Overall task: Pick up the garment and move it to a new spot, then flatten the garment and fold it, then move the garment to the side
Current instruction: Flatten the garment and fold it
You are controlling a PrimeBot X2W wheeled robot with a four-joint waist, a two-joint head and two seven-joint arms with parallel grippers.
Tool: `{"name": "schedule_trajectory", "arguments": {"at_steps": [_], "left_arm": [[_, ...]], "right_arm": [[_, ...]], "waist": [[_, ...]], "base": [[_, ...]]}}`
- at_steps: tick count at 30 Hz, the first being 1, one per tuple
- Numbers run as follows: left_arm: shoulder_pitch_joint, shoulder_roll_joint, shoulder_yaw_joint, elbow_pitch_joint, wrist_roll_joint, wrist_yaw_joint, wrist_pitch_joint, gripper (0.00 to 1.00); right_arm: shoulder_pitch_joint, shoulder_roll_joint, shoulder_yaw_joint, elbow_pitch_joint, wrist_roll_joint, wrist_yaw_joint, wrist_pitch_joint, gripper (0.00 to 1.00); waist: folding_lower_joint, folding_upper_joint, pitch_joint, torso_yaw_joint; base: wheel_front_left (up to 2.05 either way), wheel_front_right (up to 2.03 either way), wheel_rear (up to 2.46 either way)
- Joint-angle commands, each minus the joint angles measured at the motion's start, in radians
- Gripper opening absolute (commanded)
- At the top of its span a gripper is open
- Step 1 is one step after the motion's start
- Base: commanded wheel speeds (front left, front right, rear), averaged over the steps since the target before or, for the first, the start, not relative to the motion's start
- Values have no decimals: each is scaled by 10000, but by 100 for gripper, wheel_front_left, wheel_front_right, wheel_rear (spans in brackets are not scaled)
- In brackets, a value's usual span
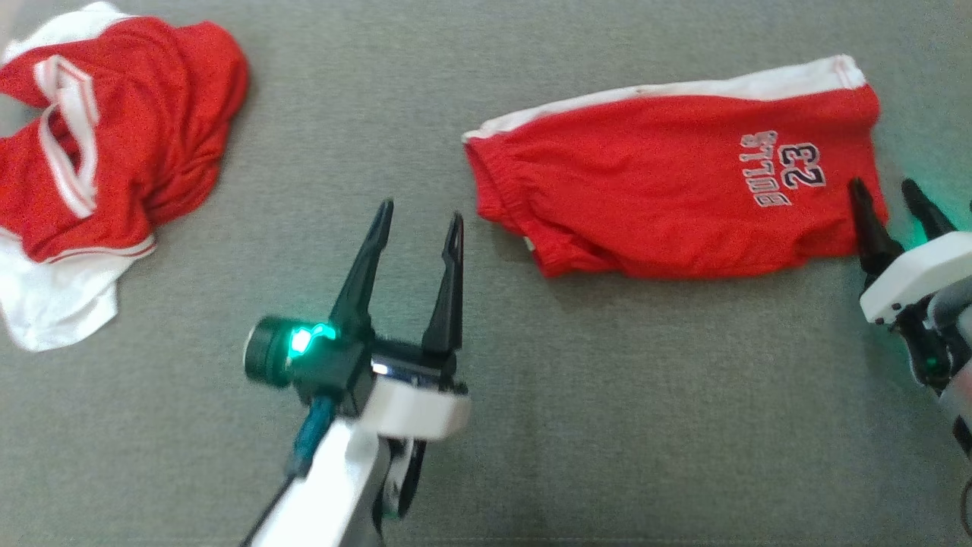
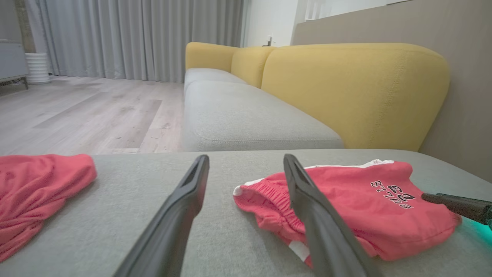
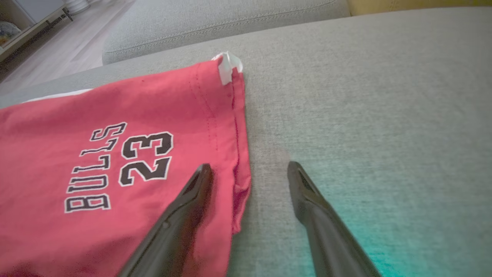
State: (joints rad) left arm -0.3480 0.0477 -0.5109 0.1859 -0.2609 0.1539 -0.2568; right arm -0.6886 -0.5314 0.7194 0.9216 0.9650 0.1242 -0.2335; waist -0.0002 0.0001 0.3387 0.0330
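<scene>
The garment, red shorts (image 1: 653,190) with a white side stripe and "BULLS 23" print, lies folded flat on the grey cushion (image 1: 531,425). My left gripper (image 1: 421,211) stands open just left of the waistband end, holding nothing; in the left wrist view the shorts (image 2: 346,200) lie ahead and to the right of the open left gripper (image 2: 246,157). My right gripper (image 1: 882,184) is open at the leg-hem end. In the right wrist view the right gripper (image 3: 250,166) straddles the hem of the shorts (image 3: 96,154), one finger over the cloth and the other over bare cushion.
A crumpled red and white jersey (image 1: 114,152) lies at the far left of the cushion, also in the left wrist view (image 2: 34,192). Behind are a yellow sofa back (image 2: 353,88), more grey seat cushions (image 2: 246,119) and wooden floor (image 2: 84,111).
</scene>
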Motion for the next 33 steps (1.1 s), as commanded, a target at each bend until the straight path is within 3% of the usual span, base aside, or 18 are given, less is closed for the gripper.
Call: {"name": "schedule_trajectory", "arguments": {"at_steps": [1,2,3,10,23,33], "left_arm": [[330,55,410,-790,205,177,-48,100],[766,45,424,-1201,293,297,-48,100],[940,41,415,-1382,331,342,-48,100],[1518,31,386,-1886,533,429,-48,100],[2163,48,1011,-1929,639,63,-49,100],[2259,33,1116,-1769,616,-161,-49,100]], "right_arm": [[217,-41,200,119,304,65,86,100],[270,-11,306,326,520,65,166,43],[289,-6,341,422,621,65,167,0],[395,-68,10,825,1411,65,-94,0],[1268,-1075,-59,755,2028,65,-194,0],[-10,-870,-192,-720,491,65,-279,0]], "waist": [[2,-1,-268,371],[2,-1,-384,540],[2,-1,-445,615],[2,-1,-912,701],[2,-1,-1761,-150],[2,-1,-1987,134]], "base": [[0,0,0],[0,0,0],[0,0,0],[0,0,0],[0,0,0],[0,0,0]]}}
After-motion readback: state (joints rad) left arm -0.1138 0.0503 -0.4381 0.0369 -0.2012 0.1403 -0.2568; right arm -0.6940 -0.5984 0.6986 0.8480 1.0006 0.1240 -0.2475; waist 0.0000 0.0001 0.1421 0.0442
